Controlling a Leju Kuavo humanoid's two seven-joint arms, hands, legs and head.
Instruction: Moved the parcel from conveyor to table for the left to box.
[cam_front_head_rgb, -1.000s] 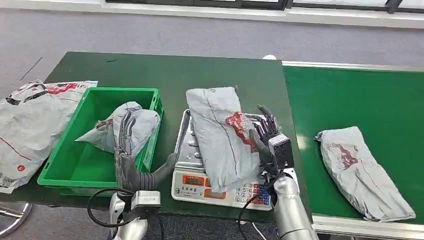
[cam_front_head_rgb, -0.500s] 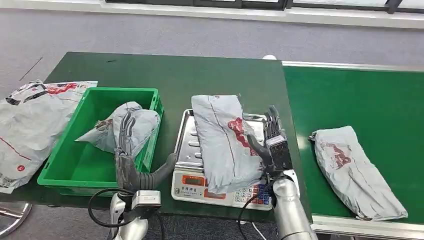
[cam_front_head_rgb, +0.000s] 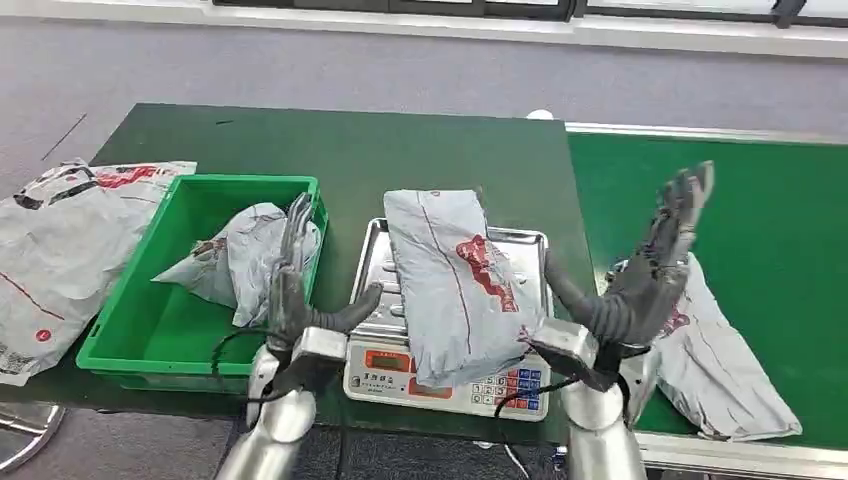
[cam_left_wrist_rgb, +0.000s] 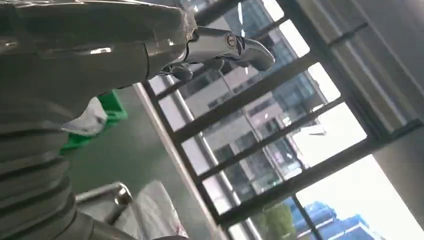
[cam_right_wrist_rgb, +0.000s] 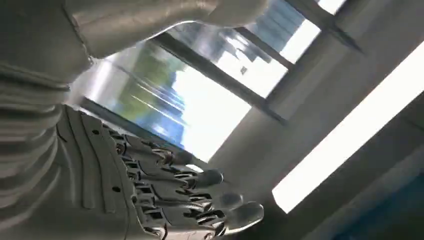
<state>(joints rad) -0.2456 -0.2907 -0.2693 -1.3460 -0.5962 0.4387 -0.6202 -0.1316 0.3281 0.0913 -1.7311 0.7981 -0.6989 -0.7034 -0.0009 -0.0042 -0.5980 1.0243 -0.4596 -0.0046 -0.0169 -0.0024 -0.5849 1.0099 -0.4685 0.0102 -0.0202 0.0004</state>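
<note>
On the dark green tabletop (cam_front_head_rgb: 330, 150), a crumpled grey plastic parcel (cam_front_head_rgb: 455, 285) lies across a steel-topped scale (cam_front_head_rgb: 385, 300). Left hand (cam_front_head_rgb: 295, 290) and right hand (cam_front_head_rgb: 650, 275) hover empty, fingers spread.

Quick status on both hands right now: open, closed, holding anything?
Left hand: open, holding nothing, raised beside the green plastic bin.
Right hand: open, holding nothing, raised over the grey plastic mailer parcel on the conveyor.
</note>
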